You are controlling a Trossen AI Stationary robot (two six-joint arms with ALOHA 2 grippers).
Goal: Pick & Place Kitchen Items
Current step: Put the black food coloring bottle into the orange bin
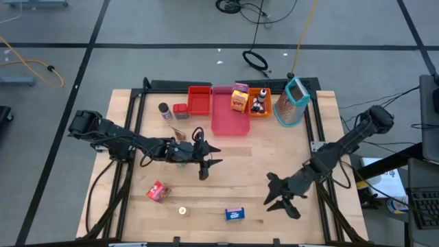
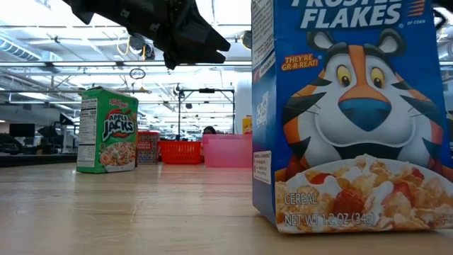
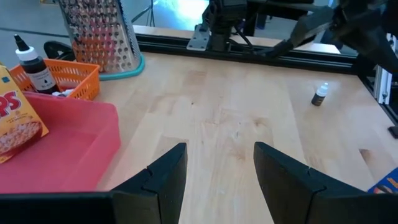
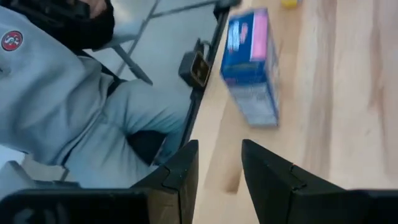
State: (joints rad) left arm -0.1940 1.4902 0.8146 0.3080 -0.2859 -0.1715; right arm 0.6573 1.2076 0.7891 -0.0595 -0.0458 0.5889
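1. Pincer fingers on the left arm stand apart with nothing between them, hovering above bare wood near the counter's middle, just in front of the pink tray.
2. Right pincer also has its dark fingers parted and empty, well above the counter's near right part; in its wrist view the blue cereal box stands just ahead of it by the counter edge, and a person in grey clothes sits beyond that edge.
3. Around the left pincer: a small white-capped bottle stands alone on open wood, well apart from the trays.
4. Along the far side sit a red tray, the pink tray holding a yellow box, and an orange basket with a little dark bottle; a metal grater with a teal base stands beside them.
5. Near edge: a pink-red-topped cereal box, a tiny yellow piece and the blue box lie well apart.
6. In the low view, a green cereal box stands upright.
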